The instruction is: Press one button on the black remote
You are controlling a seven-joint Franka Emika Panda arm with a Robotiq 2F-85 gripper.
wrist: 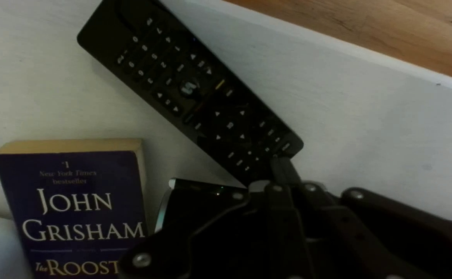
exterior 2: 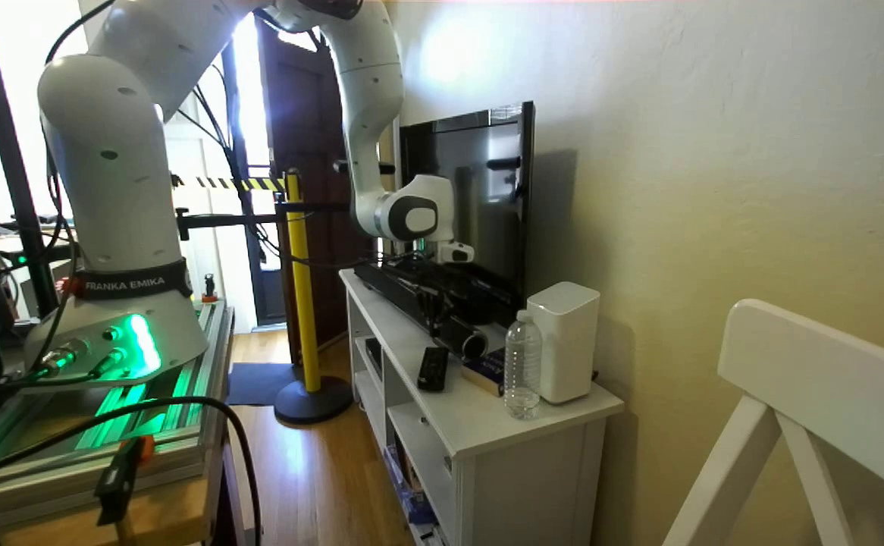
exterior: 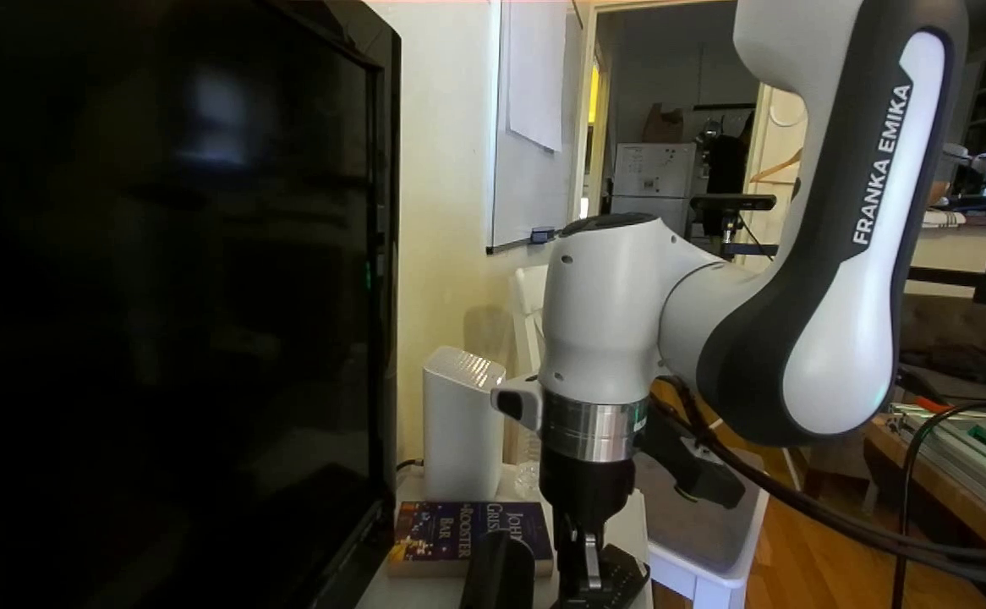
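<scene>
Remote: slim black plastic remote with pale-marked buttons (wrist: 187,89), flat, buttons up, on the long white TV stand (exterior 2: 480,432); in an exterior view it's toward the stand's near end, by the left edge.
Claw: black two-finger gripper (wrist: 284,170), clenched, fingers together, pointing down.
Claw vs remote: in the wrist view the fingertips overlap the near right end of the remote, by the small buttons there; can't tell if they touch or press.
Arm: grey-white and black Franka arm (exterior: 603,313), wrist vertical, to the right of the big black flat-screen TV (exterior: 163,296) in an exterior view.
Book: thick purple John Grisham paperback (wrist: 78,201), left of the claw in the wrist view, near the remote but apart.
Bar: long black round-ended bar (exterior: 497,575), left of the claw in an exterior view, partly hiding the book.
Bottle: clear ribbed plastic bottle (exterior 2: 523,371), upright, right of the book in an exterior view.
Box: tall white plastic box (exterior 2: 567,345), upright, just beside the bottle, right and farther back.
</scene>
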